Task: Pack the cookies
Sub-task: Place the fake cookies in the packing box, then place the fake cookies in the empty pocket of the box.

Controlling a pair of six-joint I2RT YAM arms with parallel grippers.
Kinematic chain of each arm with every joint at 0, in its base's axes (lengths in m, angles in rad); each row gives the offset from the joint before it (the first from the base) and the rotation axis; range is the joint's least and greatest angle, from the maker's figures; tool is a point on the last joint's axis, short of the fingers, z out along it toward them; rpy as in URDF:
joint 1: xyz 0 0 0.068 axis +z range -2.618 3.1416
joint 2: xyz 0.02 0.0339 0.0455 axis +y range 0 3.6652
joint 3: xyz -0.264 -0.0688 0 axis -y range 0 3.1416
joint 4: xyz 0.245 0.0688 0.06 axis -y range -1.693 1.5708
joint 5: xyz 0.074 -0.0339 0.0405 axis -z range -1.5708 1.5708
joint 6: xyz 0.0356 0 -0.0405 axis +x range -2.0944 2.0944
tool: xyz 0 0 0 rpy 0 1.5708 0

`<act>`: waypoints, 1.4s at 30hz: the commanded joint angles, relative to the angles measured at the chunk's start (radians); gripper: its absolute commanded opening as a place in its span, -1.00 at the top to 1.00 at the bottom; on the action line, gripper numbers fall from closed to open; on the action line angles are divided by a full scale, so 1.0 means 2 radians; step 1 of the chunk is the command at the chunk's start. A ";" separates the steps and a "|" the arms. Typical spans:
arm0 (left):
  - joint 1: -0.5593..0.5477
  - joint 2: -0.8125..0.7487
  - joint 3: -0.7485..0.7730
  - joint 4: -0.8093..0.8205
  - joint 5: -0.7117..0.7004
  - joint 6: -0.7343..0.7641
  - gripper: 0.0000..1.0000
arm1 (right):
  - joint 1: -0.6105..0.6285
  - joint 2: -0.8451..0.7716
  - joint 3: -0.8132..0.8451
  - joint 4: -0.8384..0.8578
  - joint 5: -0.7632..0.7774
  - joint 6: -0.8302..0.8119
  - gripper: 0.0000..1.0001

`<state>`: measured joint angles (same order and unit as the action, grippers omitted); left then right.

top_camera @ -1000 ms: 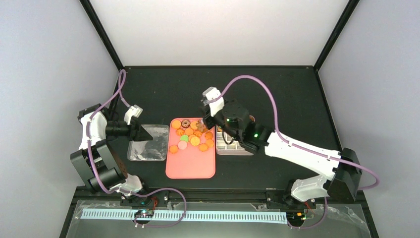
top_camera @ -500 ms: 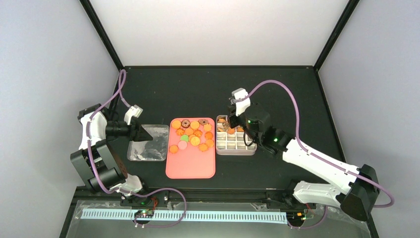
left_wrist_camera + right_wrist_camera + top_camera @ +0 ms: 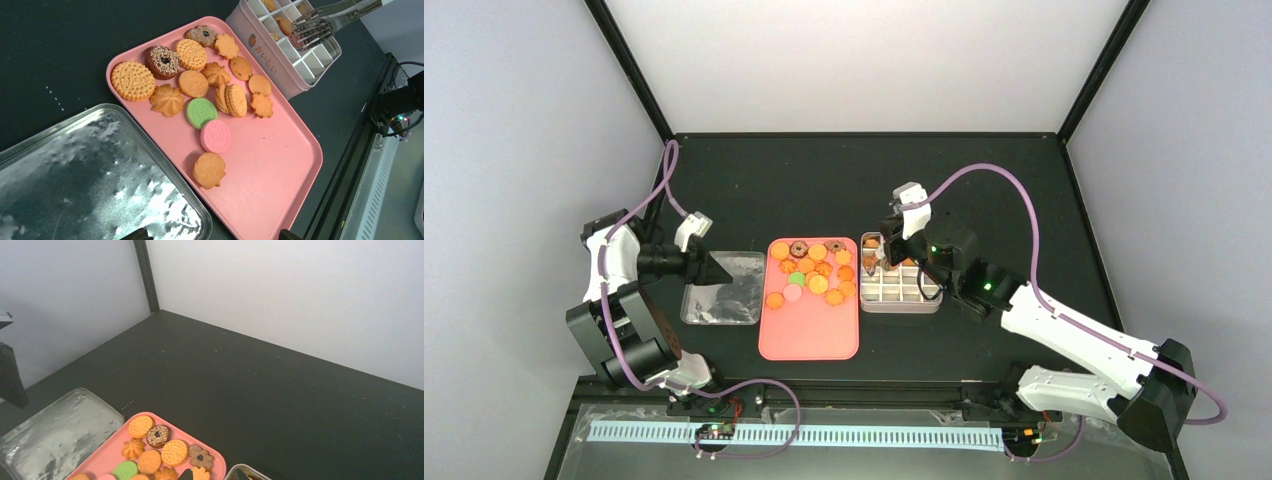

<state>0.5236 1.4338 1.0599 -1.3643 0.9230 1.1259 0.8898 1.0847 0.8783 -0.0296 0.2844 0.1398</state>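
Several cookies (image 3: 809, 272) (image 3: 217, 87) (image 3: 160, 447) lie in a cluster on the far half of the pink tray (image 3: 809, 335) (image 3: 280, 165). They are orange rounds and flower shapes, a brown ring, one green and one pink. A few more sit in cells of the white gridded tin (image 3: 902, 296) (image 3: 280, 65). My right gripper (image 3: 881, 255) (image 3: 300, 31) (image 3: 216, 475) hovers over the tin's far-left corner. Its jaws stand narrowly apart, and what lies between them is hidden. My left gripper (image 3: 714, 268) (image 3: 212, 235) is open and empty, above the silver lid's edge.
A silver lid (image 3: 722, 290) (image 3: 75, 175) (image 3: 55, 435) lies flat just left of the tray. The tin stands tight against the tray's right side. A black rail (image 3: 360, 150) runs along the table's near edge.
My right arm swung right, from above the tray's far cookies to the tin's far-left corner, jaws unchanged. The left arm stayed still.
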 commanded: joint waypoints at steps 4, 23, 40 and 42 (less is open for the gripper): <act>0.004 -0.001 0.013 -0.010 0.016 0.021 -0.35 | 0.004 -0.004 0.003 0.015 0.003 0.007 0.95; 0.005 -0.002 0.016 -0.017 0.016 0.028 -0.35 | -0.065 0.046 0.054 -0.017 0.004 -0.020 0.65; 0.005 0.001 0.018 -0.017 0.018 0.028 -0.35 | -0.075 0.029 0.005 0.000 -0.071 0.015 0.64; 0.005 0.001 0.018 -0.018 0.019 0.028 -0.35 | -0.075 0.026 0.002 0.002 -0.076 0.021 0.64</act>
<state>0.5236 1.4338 1.0599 -1.3815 0.9249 1.1461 0.7422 1.1538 0.9089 -0.0391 0.1970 0.1234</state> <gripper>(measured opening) 0.675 0.182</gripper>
